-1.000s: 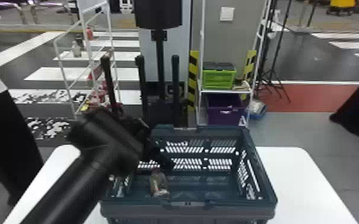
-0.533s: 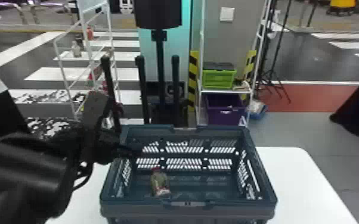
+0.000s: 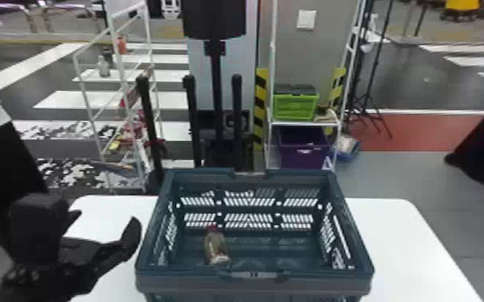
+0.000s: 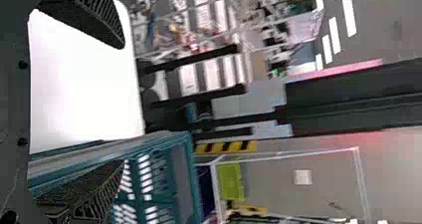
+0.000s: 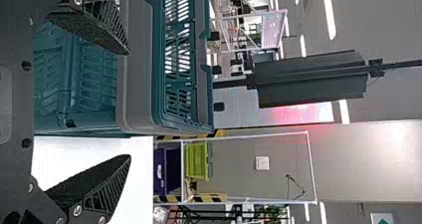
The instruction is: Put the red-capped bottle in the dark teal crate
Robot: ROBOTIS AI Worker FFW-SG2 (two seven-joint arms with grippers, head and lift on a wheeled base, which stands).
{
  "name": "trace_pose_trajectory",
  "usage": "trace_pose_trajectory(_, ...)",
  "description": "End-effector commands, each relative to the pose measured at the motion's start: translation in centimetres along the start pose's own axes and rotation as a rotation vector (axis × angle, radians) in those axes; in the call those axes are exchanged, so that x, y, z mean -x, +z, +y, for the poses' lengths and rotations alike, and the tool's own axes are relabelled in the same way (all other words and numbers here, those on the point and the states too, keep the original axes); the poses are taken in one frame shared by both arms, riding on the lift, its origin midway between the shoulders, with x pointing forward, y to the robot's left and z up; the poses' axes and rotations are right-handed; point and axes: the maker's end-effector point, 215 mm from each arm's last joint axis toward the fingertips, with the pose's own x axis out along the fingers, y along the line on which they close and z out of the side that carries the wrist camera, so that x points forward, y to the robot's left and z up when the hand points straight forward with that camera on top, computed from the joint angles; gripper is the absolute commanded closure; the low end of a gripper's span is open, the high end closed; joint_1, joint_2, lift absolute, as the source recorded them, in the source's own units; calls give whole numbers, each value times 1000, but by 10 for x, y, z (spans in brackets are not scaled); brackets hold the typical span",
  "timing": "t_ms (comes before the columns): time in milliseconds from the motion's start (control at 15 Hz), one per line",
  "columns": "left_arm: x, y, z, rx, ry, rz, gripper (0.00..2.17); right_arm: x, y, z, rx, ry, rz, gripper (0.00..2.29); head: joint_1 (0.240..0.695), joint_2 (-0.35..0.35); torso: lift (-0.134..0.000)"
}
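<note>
My left gripper (image 3: 106, 220) stands open to the left of the dark teal crate (image 3: 253, 278), outside its left wall, with nothing between its fingers. The red-capped bottle (image 3: 216, 247) is inside the crate, in the left part near the front wall, its cap pointing toward the back. In the left wrist view, the parted fingers of the left gripper (image 4: 122, 104) have white tabletop and the crate's edge (image 4: 114, 152) behind them. My right gripper (image 5: 129, 104) is open and empty in the right wrist view, with the crate (image 5: 137, 74) beyond it.
The crate stands on a white table (image 3: 406, 241). Behind it are a white wire rack (image 3: 118, 72), a black pole stand (image 3: 216, 96) and a shelf holding a green box (image 3: 295, 107) above a purple bin (image 3: 303, 152).
My left arm has drawn back from over the crate to its left side, and its open fingers have come into sight. The bottle and crate have stayed where they were.
</note>
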Motion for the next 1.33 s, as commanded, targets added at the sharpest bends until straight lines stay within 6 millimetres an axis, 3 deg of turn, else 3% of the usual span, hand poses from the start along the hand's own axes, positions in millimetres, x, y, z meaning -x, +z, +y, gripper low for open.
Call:
trace_pose_trajectory(0,28,-12,-6,37,24,-67,60,1,0,2,2,5,5,147,499,0,0)
trace_pose_trajectory(267,61,-53,-47,80,27,-131,60,2,1,3,6,6,5,147,499,0,0)
trace_pose_trajectory(533,89,-80,-89,135,37,-201,60,1,1,3,8,4,5,147,499,0,0)
trace_pose_trajectory(1267,110,-113,-98,147,43,-180,53,-2,2,9,10,17,-1,147,499,0,0)
